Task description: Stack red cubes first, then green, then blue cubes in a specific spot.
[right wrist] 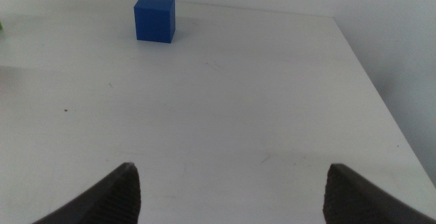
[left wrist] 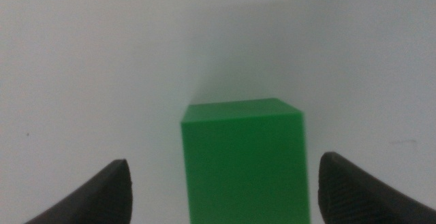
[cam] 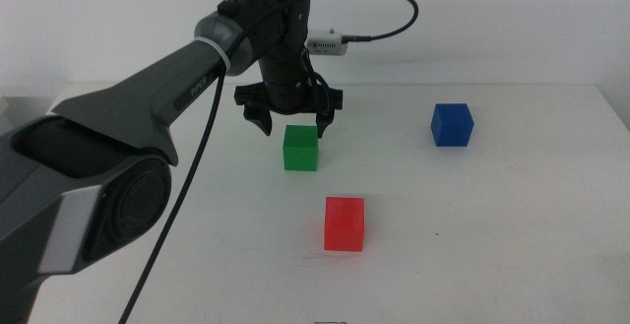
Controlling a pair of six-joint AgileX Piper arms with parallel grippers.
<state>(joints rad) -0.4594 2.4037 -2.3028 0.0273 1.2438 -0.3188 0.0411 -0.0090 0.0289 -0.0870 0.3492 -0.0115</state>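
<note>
White desk (cam: 512, 245) holds three cubes well apart. Left tool (cam: 288, 119) hovers just behind green cube (cam: 300, 148), jaws apart, nothing gripped. Red cube (cam: 345, 224) nearer front; blue cube (cam: 452, 125) off right. Right tool (right wrist: 231, 197) spread, empty, far from blue cube.

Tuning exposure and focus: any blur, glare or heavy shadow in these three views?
Middle view: even light, soft shadows, the left gripper sharp above the green cube. Left wrist view: green cube close and slightly soft, green tint cast on the table. Right wrist view: blue cube sharp, the right gripper blurred at the jaws.
</note>
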